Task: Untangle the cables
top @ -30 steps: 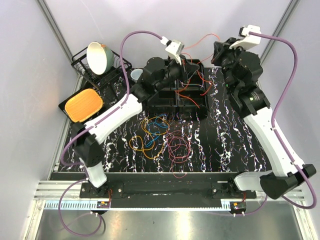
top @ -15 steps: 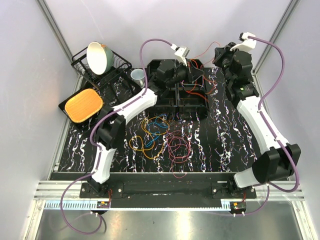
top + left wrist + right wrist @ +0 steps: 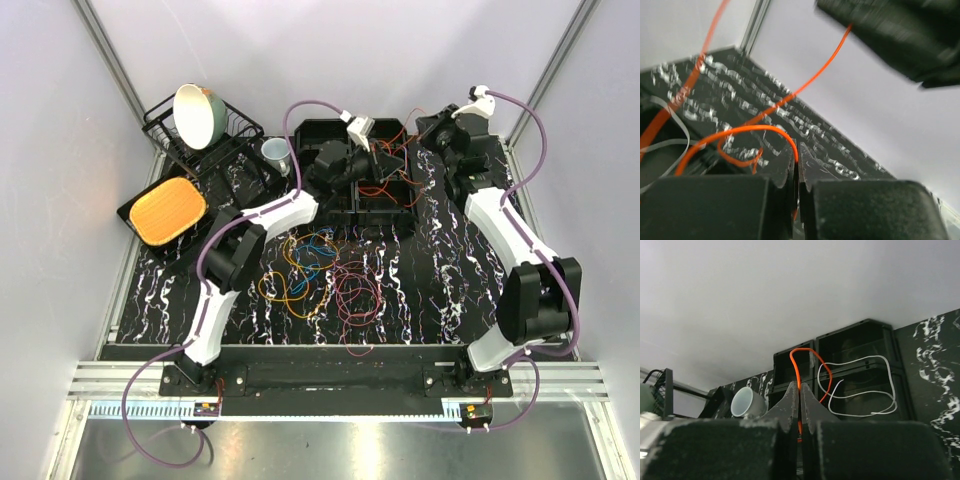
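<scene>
A tangle of thin cables [image 3: 322, 272], orange, blue, yellow, red and maroon, lies on the marbled black table in front of the arms. My left gripper [image 3: 385, 160] is over the black compartment bins [image 3: 345, 200] at the back and is shut on an orange cable [image 3: 740, 131] that loops out of its jaws. My right gripper [image 3: 428, 125] is at the back right, shut on an orange cable [image 3: 799, 360]. A thin orange-red cable [image 3: 398, 137] runs between the two grippers. A white cable [image 3: 867, 387] lies in one bin.
A white cup [image 3: 274, 151] stands left of the bins. A wire dish rack [image 3: 230, 128] with a bowl [image 3: 197, 113] is at the back left. An orange sponge-like pad [image 3: 167, 209] lies on a black tray. Grey walls close in behind.
Both arms still stretch toward the back of the table. The left gripper moved lower over the bins, the right gripper moved lower. The cable between them hangs shorter.
</scene>
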### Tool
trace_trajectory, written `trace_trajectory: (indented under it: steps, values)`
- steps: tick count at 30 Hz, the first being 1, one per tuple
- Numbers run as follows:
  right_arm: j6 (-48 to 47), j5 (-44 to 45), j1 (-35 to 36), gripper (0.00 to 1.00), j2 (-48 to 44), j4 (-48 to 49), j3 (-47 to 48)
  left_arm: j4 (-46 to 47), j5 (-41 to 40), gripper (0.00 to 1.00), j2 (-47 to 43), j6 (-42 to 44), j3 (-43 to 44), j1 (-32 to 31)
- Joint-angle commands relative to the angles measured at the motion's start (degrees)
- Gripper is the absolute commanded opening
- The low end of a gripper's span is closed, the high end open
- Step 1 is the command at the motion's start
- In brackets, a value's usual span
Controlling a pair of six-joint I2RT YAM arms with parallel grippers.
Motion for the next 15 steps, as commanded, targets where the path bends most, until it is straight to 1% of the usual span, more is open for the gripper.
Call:
trace_trajectory:
  steps: [1, 2, 5, 8, 11, 14, 15]
  values:
    - [4.06, -3.01, -0.29, 0.0, 1.04, 5.05, -0.31, 9.51, 0.24, 0.06, 0.68, -0.55, -3.1, 0.45]
    - [4.32, -4.66, -0.29, 0.0, 1.39, 5.14, -0.4, 10.65, 0.07, 0.11, 0.59, -0.64, -4.67, 0.36]
    - [6.08, -6.07, -0.46, 0.0, 1.65, 5.58, -1.09, 15.31, -0.2, 0.14, -0.37, -0.55, -7.66, 0.36]
    - [8.27, -8.44, -0.46, 0.0, 2.0, 7.33, -2.32, 15.49, -0.37, 0.15, -2.13, 0.32, -10.21, 0.45]
    - [10.82, -11.0, -0.55, 0.0, 2.88, 8.13, -3.03, 14.97, -0.37, 0.2, -4.06, 1.12, -12.41, 0.45]
    - [12.49, -12.41, -0.46, 0.0, 3.41, 9.18, -4.17, 13.92, -0.28, 0.34, -5.56, 1.73, -14.26, 0.45]
    - [12.67, -12.41, -0.55, 0.0, 3.5, 9.19, -4.35, 13.3, -0.2, 0.43, -5.99, 1.82, -14.7, 0.54]
